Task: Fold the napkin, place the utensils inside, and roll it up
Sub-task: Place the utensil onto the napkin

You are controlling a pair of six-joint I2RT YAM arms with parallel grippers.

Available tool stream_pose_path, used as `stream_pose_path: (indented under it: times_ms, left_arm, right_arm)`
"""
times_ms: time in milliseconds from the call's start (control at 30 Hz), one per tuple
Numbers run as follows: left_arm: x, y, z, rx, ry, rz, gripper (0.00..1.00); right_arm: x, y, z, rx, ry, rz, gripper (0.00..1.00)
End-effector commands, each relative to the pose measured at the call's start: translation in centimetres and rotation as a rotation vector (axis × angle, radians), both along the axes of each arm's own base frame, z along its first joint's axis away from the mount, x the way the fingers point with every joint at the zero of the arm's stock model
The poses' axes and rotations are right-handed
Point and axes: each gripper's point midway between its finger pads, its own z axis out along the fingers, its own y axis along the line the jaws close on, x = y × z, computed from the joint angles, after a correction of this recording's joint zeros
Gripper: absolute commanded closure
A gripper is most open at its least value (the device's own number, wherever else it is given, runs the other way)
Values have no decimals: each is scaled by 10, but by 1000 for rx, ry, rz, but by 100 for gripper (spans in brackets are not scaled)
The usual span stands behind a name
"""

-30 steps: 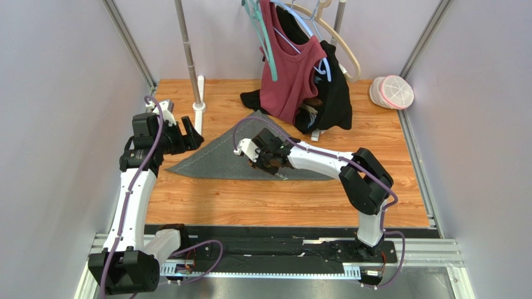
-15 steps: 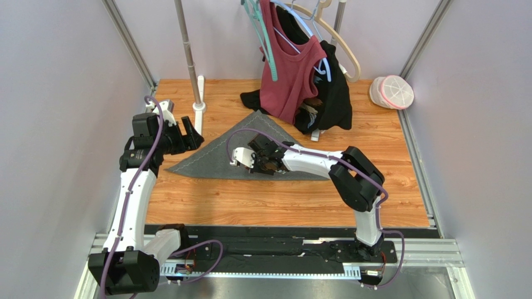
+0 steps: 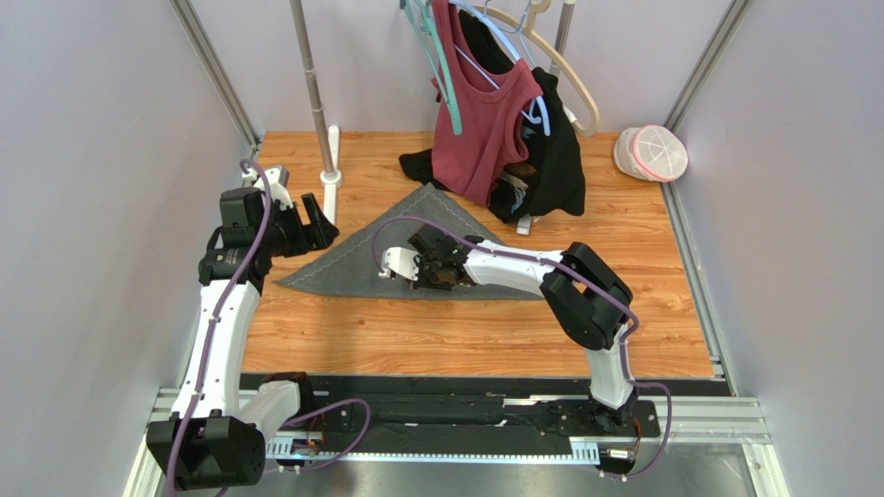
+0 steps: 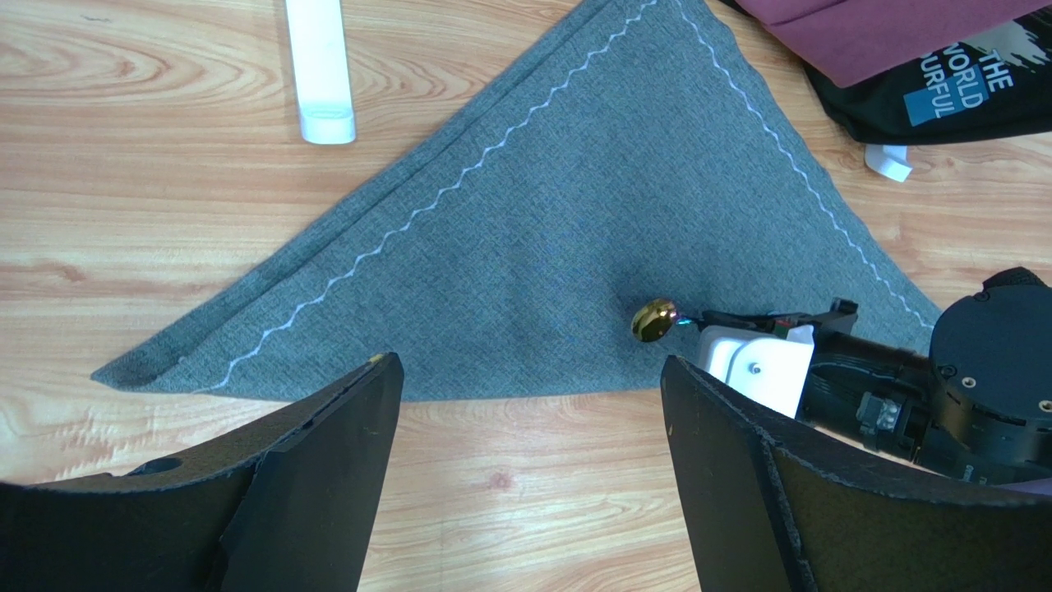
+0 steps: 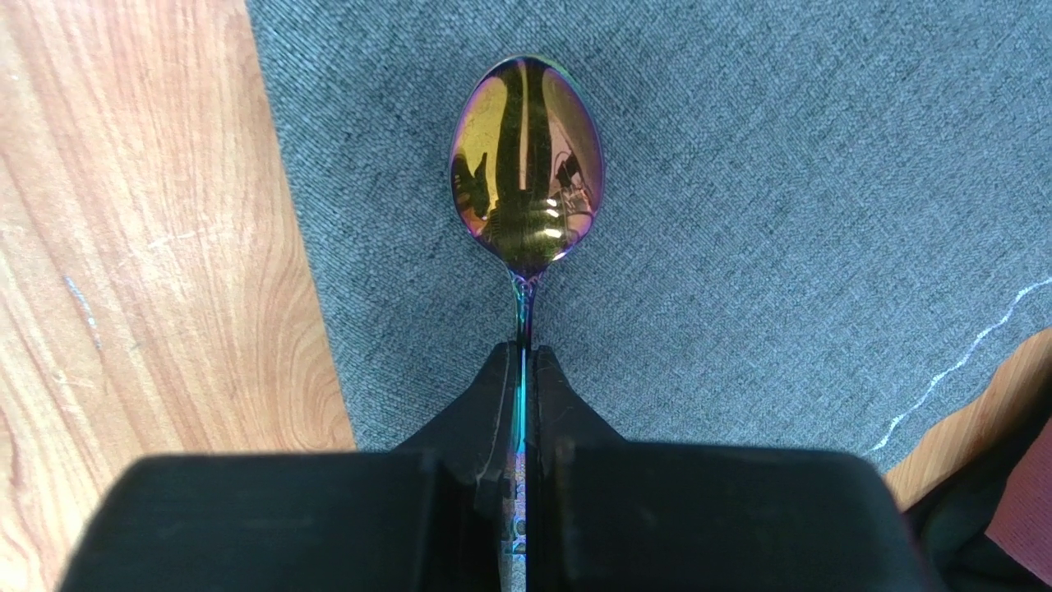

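- Napkin (image 3: 358, 264) is folded into a triangle. It lies left of centre on the wooden worktop (image 3: 467, 337), long edge toward the near edge and apex toward the far edge.
- The light zigzag stitching runs along both short sides of the napkin.
- Right gripper (image 5: 524, 360): jaws fully closed, pinching the thin handle of the spoon (image 5: 527, 154).
- The gold bowl of the spoon sticks out past the fingertips, face up, over the napkin and close to its long near edge.
- We can't tell whether the bowl rests on the cloth or sits just above it.
- The right arm reaches across from the right side of the worktop, wrist low over the middle of the napkin.
- Left gripper (image 4: 531, 364): jaws spread wide and holding nothing.
- It hangs above the napkin's left part, near the worktop's left edge, and is apart from the cloth.
- A maroon top (image 3: 488, 114) and a black garment (image 3: 555, 155) hang on hangers at the far edge. Their hems reach the worktop just beyond the napkin's apex.
- A white pole foot (image 4: 319, 68) sits on the wood beyond the napkin's left short side.
- A pink-and-white cap (image 3: 652, 153) is at the far right corner, well apart from the napkin.
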Motion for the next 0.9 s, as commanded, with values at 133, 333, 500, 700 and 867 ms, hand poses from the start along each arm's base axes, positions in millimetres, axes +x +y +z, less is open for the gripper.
stream_pose_path:
  times_ms: [133, 333, 500, 700, 867]
  left_arm:
    - [3, 0, 8, 7, -39, -5, 14]
    - [2, -2, 8, 5, -40, -15, 13]
    - [3, -1, 8, 6, -40, -13, 13]
    - [3, 0, 7, 10, -40, -9, 13]
    - [2, 2, 7, 20, -37, -1, 12]
  right_arm:
    - [1, 17, 10, 35, -29, 29, 100]
    - [-2, 24, 21, 68, -24, 23, 90]
    - [4, 26, 32, 92, -38, -26, 73]
    - [11, 30, 91, 249, -126, -124, 67]
    - [2, 8, 159, 530, -188, -326, 66]
